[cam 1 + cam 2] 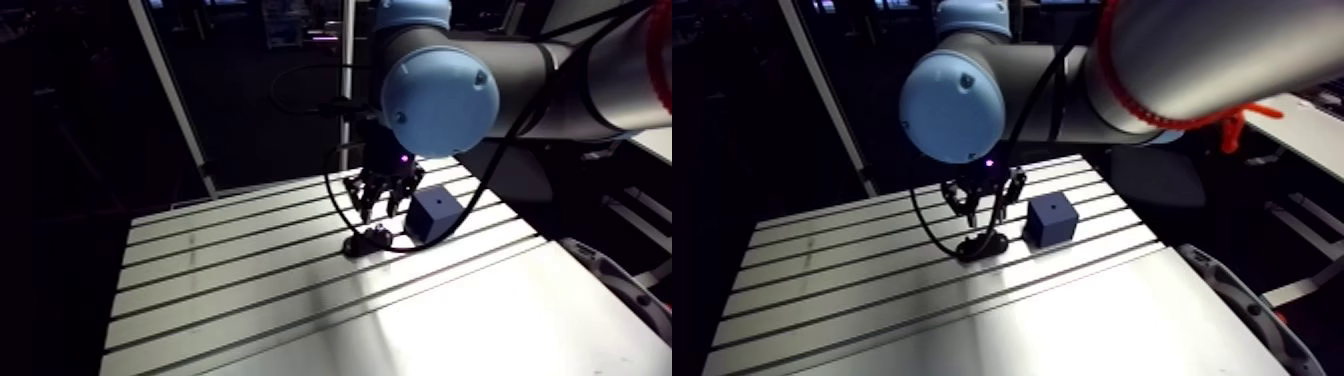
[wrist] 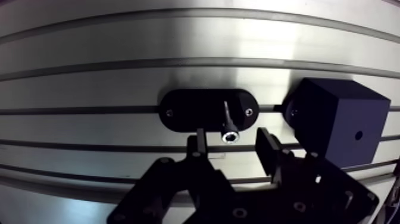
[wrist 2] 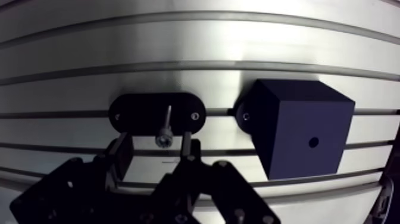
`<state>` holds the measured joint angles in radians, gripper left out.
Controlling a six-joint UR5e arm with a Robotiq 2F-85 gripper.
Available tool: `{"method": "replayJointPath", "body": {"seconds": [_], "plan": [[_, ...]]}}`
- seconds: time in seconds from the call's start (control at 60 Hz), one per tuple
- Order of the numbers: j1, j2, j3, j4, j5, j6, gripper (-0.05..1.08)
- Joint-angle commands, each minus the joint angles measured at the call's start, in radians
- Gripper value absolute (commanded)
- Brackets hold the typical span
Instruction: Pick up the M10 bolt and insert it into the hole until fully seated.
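Wrist view: jaws wide, my gripper [image 2: 232, 142] brackets the M10 bolt [image 2: 228, 122], standing head-up in its black holder [image 2: 190, 110] so I can close on it. Blue block [image 2: 336, 122] with the hole [image 2: 358, 135] sits just beside.

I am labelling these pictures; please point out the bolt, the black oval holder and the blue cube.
bolt [image 2: 230, 126], wrist view, on its shank.
black oval holder [image 2: 190, 111], wrist view, on its flat top.
blue cube [image 3: 291, 132], wrist view, on its holed face.
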<state>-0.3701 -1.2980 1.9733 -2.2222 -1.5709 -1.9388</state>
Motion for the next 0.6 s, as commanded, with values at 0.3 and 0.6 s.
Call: {"method": "replayJointPath", "body": {"seconds": [0.3, 0.6], "plan": [[0.0, 0.009, 0.002, -0.006, -0.013, 0.001, 0.48], [0.0, 0.016, 0.003, -0.014, -0.017, 0.001, 0.5]]}}
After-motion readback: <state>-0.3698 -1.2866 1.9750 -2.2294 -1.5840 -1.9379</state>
